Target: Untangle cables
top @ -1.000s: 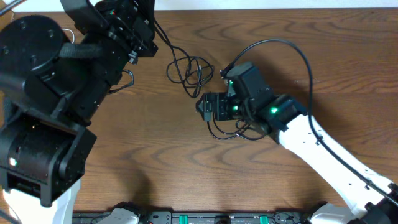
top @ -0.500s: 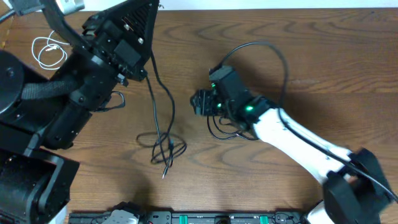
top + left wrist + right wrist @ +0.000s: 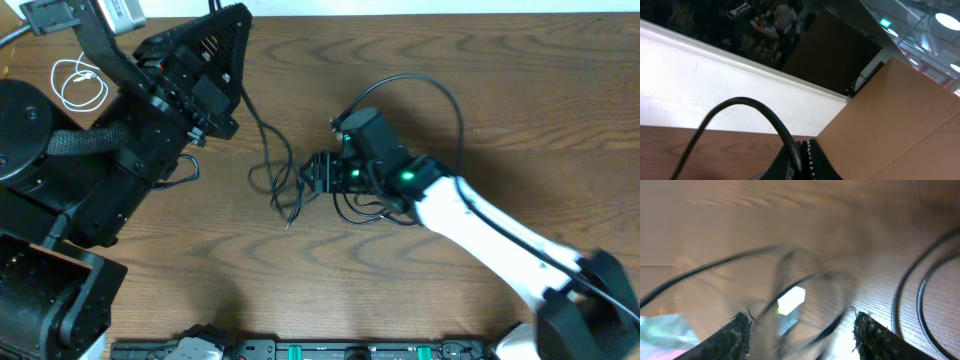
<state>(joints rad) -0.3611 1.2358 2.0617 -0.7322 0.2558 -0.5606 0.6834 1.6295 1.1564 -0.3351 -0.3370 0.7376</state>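
The right pincer (image 3: 802, 330) shows two dark, rough-edged fingertips (image 3: 740, 335) at 7 and 5 o'clock, standing apart. Blurred loops of thin black cable (image 3: 740, 261) cross the brown wooden bench (image 3: 840, 210) above the gap. A small, pale, bright rectangular piece (image 3: 790, 301) sits near centre; its identity is unclear. Two sharper black cable arcs (image 3: 919, 292) curve at 3 o'clock.

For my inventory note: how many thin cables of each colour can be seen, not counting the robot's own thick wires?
White cable: 1
Black cables: 2
Total: 3
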